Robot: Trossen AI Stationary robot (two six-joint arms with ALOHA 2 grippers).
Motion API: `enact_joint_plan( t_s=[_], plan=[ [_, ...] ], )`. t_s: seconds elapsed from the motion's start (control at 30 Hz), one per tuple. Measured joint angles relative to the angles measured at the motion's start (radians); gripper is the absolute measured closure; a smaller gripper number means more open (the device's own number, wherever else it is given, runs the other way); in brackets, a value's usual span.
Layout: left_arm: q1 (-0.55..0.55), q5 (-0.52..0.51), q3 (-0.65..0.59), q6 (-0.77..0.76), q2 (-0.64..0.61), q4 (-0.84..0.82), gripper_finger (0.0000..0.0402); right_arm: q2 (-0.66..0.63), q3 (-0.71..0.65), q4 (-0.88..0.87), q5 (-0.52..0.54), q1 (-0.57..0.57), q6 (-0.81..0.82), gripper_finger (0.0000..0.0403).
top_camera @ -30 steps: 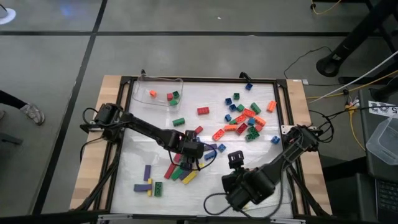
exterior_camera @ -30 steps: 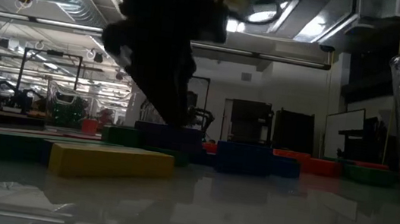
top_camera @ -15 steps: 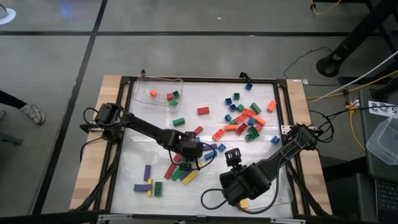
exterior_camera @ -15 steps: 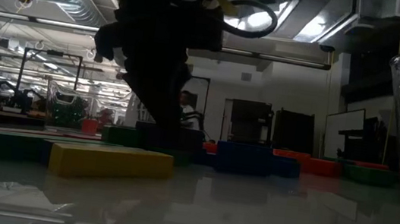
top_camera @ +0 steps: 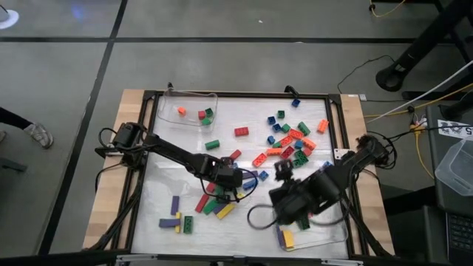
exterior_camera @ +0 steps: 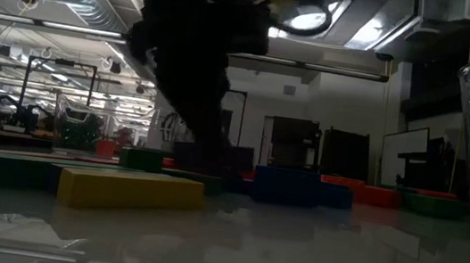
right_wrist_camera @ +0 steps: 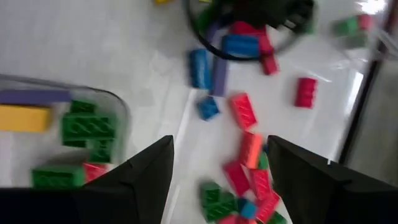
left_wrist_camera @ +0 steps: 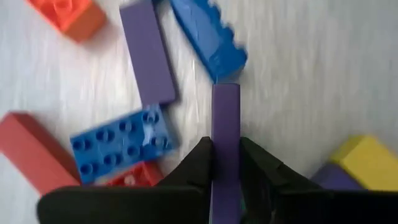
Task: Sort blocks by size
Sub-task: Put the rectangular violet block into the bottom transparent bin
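Left gripper [left_wrist_camera: 225,163] | clamped on purple block [left_wrist_camera: 225,118] | block between fingers

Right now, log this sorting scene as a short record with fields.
left end effector: shut on a purple brick, mid-table
right end effector: open, empty, above the near-right tray
near-right tray: yellow, purple, green, red bricks
far-left tray: orange, red, green bricks
loose bricks: main cluster far right; smaller group by left end effector
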Motion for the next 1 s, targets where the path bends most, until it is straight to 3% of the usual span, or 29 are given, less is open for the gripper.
enact_joint_plan(
  t_s=[0.2,0.33,0.5,0.83,1.0],
  plan=[
    [0.0,0.037,0.0,0.003,-0.027,0.13,0.0367,-0.198,-0.277,0.016,0.035,-0.088,0.084,0.0149],
    [-0.003,0.083,0.009,0.003,-0.058,0.212,0.0363,-0.349,-0.482,0.138,0.012,-0.133,0.105,0.0149],
    [-0.023,0.131,0.014,0.007,-0.064,0.528,0.0367,-0.51,-0.67,0.301,-0.017,-0.168,0.077,0.0149],
    [-0.075,0.135,0.015,0.038,0.146,1.253,0.0357,-0.7,-0.906,0.524,-0.006,-0.266,0.005,0.0149],
    [-0.104,0.135,0.054,0.03,0.269,1.367,0.0358,-0.712,-0.951,0.548,-0.061,-0.305,-0.009,0.0149]
  ],
)
